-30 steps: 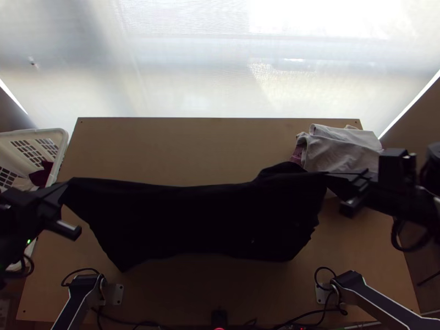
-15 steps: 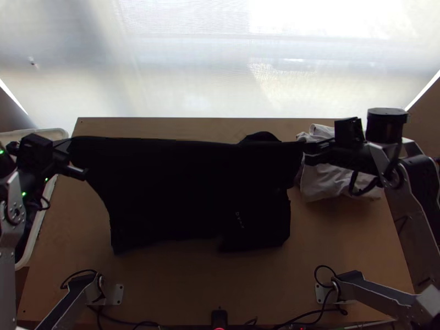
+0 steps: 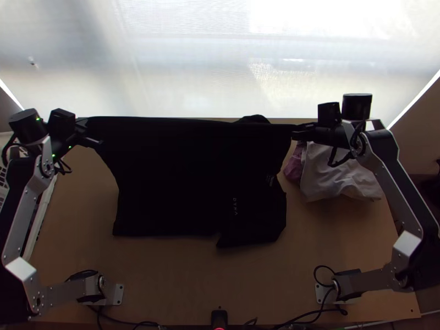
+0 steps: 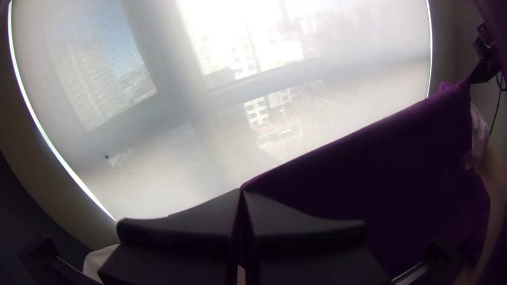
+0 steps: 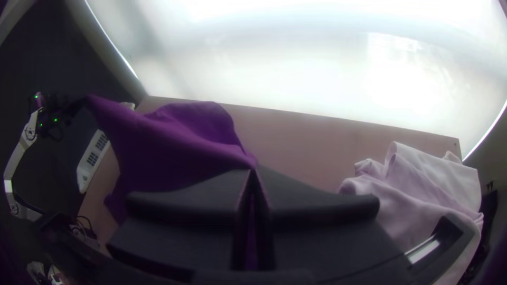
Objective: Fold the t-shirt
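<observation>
We have the left gripper [image 4: 242, 193] pinching one end of the shirt's [image 3: 181, 176] far edge and the right gripper [image 5: 254, 170] pinching the other, well apart, presumably to draw that edge taut before laying the cloth down. The shirt spans the middle of the counter [image 3: 181, 280], dark, with small pale lettering and an uneven near edge; we think it is doubled, though its darkness hides the layers.
</observation>
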{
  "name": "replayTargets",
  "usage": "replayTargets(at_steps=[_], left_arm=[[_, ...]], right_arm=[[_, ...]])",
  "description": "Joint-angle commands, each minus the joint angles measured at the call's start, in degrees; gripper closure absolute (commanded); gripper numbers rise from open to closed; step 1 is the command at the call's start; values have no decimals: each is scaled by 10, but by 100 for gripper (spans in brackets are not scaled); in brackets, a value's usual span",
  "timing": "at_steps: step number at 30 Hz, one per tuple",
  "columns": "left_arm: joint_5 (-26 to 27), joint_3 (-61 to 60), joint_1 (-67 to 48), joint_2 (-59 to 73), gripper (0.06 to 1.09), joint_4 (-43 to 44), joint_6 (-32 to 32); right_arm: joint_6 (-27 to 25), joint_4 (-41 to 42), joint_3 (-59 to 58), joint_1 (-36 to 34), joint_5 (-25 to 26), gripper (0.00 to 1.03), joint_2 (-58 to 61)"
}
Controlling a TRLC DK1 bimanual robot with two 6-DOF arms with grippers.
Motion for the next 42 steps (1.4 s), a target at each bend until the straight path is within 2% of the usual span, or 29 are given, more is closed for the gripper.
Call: replayTargets(at_steps=[1, 7, 17, 23, 34, 42], left_arm=[[-24, 19, -23, 89, 105, 66, 0], [-39, 49, -39, 155, 105, 89, -1], [-69, 120, -56, 257, 105, 117, -1], [-92, 193, -56, 317, 105, 124, -20], [-94, 179, -75, 372, 105, 127, -10], [-109, 224, -82, 430, 105, 136, -9]], right_arm=[[-4, 43, 34, -20, 23, 100, 86], [-19, 44, 67, -25, 44, 100, 154], [-15, 45, 160, -15, 92, 100, 250], [-5, 56, 227, -9, 147, 100, 302], [6, 49, 248, 5, 151, 100, 365], [7, 15, 324, 14, 165, 100, 432]])
